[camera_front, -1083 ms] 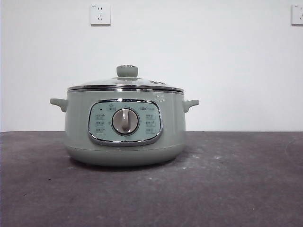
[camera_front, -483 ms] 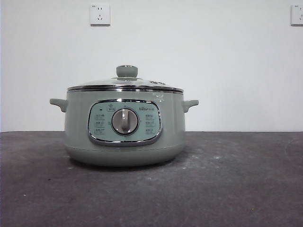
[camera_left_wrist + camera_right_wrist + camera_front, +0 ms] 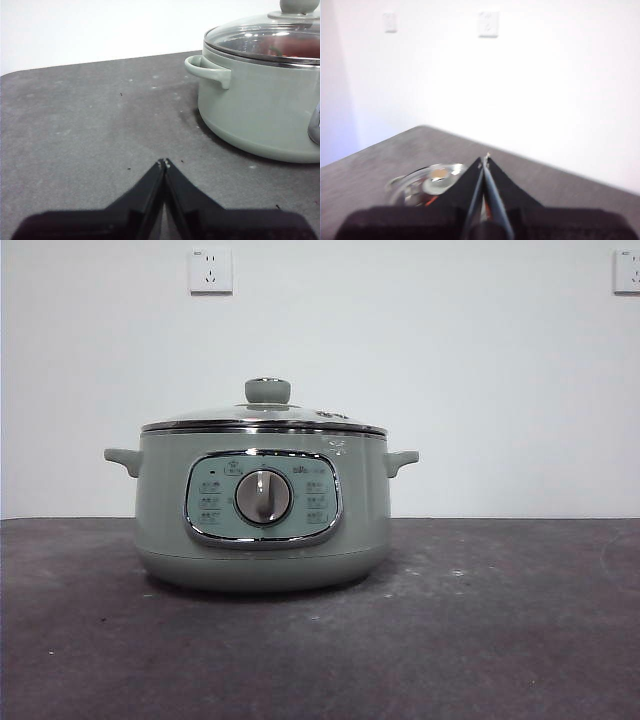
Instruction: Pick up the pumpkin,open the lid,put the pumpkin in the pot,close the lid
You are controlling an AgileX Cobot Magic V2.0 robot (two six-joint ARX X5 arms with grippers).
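Note:
The pale green pot (image 3: pixel 262 530) stands on the dark table with the glass lid (image 3: pixel 265 418) shut on it. In the left wrist view, the orange pumpkin (image 3: pixel 300 48) shows dimly through the lid (image 3: pixel 255 37), inside the pot (image 3: pixel 255 115). My left gripper (image 3: pixel 164 162) is shut and empty, low over the table and well apart from the pot's side handle (image 3: pixel 207 70). My right gripper (image 3: pixel 486 157) is shut and empty, high above the lid (image 3: pixel 417 184). An orange patch (image 3: pixel 431 201) shows under the glass there. Neither gripper shows in the front view.
The dark grey table (image 3: pixel 500 620) stretches around the pot, with its far edge at a white wall. Wall sockets (image 3: pixel 210 270) sit high on the wall. The pot's control panel and dial (image 3: pixel 263 497) face the front camera.

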